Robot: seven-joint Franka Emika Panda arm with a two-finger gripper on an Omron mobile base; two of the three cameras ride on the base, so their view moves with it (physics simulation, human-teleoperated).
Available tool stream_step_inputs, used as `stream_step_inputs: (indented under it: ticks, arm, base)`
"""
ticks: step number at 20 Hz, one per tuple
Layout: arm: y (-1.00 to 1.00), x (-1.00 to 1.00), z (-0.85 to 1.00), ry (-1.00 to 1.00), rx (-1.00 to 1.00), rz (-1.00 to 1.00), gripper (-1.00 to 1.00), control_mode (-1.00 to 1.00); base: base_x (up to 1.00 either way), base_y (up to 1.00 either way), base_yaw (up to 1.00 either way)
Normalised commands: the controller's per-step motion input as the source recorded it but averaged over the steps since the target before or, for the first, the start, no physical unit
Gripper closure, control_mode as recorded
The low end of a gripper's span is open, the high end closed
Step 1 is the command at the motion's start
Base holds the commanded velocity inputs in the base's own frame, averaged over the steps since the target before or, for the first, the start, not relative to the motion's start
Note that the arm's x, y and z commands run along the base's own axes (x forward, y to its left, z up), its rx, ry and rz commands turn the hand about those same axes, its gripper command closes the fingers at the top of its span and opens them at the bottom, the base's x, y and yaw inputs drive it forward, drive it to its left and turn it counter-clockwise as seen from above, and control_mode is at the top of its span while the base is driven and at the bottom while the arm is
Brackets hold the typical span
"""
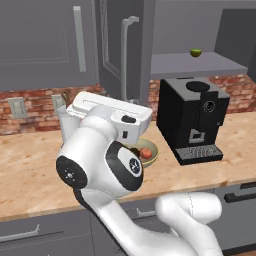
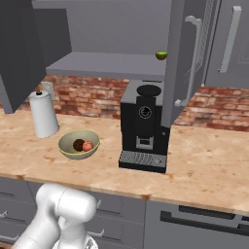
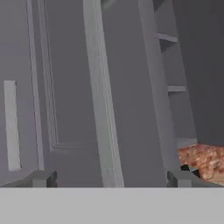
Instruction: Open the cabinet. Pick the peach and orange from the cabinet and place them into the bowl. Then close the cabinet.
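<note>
Grey cabinet [image 2: 187,63] doors open, bar handle [image 3: 103,109] vertical | jaws [image 3: 111,178] wide apart, straddling handle, gripping nothing

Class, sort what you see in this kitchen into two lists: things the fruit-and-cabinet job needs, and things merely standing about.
Belongs to the job:
cabinet, doors open
bowl on the counter
peach in the bowl
orange in the bowl
pincer, open, facing a door handle

Just standing about:
coffee machine
paper-towel roll
green fruit on the cabinet shelf
</note>
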Motion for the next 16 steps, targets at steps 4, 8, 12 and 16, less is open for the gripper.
stream_step_inputs:
  ticks: [4,8,12,16]
  arm:
    - [0.52,0.97,-0.17,0.00,-0.05,-0.18,-1.00,-1.00]
    - [0.09,0.76,-0.06,0.00,-0.01,-0.26,-1.00,-1.00]
    - [-0.60,0.49,-0.14,0.00,0.05,-0.08,-1.00,-1.00]
    - [-0.99,0.31,-0.13,0.00,0.17,-0.01,-1.00,-1.00]
  base:
    - [0.00,0.00,0.00]
    - [0.00,0.00,0.00]
    - [0.00,0.00,0.00]
    - [0.00,0.00,0.00]
